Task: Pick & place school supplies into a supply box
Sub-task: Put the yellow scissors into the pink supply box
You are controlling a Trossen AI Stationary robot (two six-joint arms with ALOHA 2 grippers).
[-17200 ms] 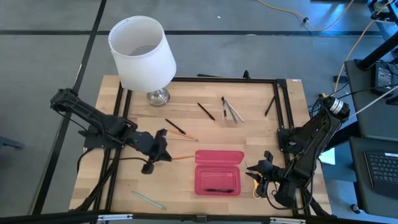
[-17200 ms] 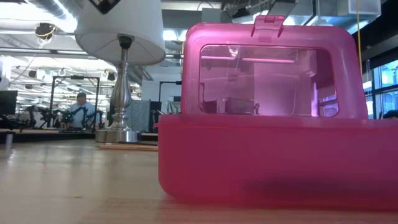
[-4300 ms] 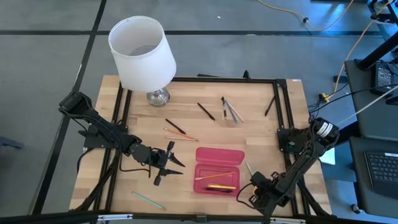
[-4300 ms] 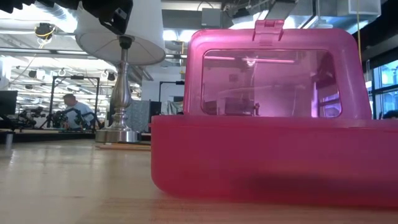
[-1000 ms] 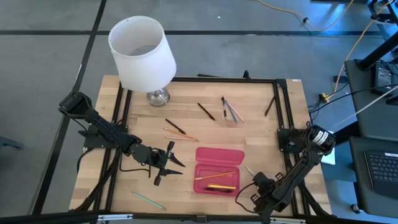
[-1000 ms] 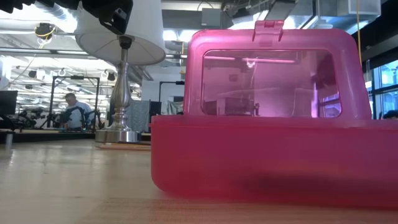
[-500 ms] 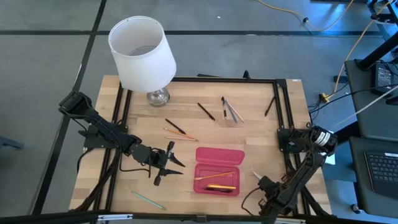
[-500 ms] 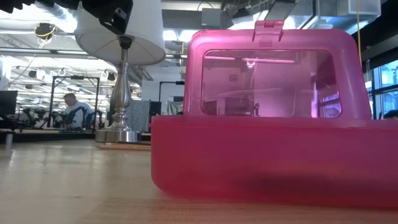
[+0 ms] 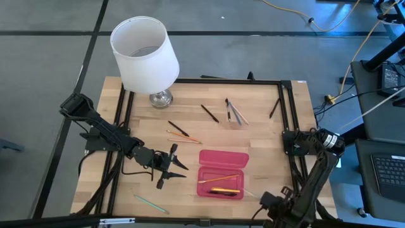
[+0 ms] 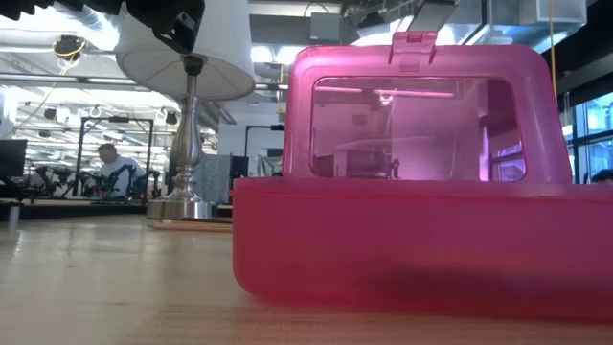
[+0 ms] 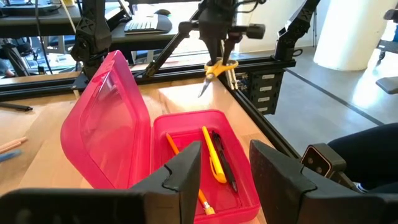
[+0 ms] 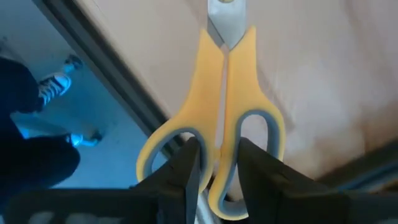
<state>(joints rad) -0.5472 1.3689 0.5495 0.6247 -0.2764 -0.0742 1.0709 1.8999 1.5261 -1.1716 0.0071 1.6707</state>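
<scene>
The pink supply box [image 9: 223,173] lies open near the table's near edge, lid [image 11: 106,118] tilted up. An orange pencil [image 11: 177,152], a yellow pen [image 11: 212,155] and a black pen [image 11: 225,163] lie inside it. My left gripper [image 9: 174,161] hovers open just left of the box. My right gripper [image 9: 273,206] is over the near right corner, shut on the yellow-handled scissors [image 12: 217,106]. Loose pens and pencils [image 9: 210,113] [image 9: 235,113] [image 9: 180,130] lie flat on the far half of the table. A teal pencil [image 9: 150,203] lies near the near edge. My right gripper pinches the scissors at their handles, its two fingers [image 12: 186,168] standing over the finger loops on either side of the joined inner bars [image 12: 221,134]. It comes from above. The scissors hang lifted clear, blades [image 11: 203,89] slanting down toward the table.
A white-shaded lamp [image 9: 145,54] stands at the far left corner. A black pen [image 9: 274,109] lies by the right frame rail. A black metal frame [image 9: 288,126] borders the table. A person [image 10: 107,171] sits in the room beyond, and someone's legs [image 12: 31,137] show beside the table.
My right gripper has carried the scissors toward the table's near edge and a little to the right, away from the box.
</scene>
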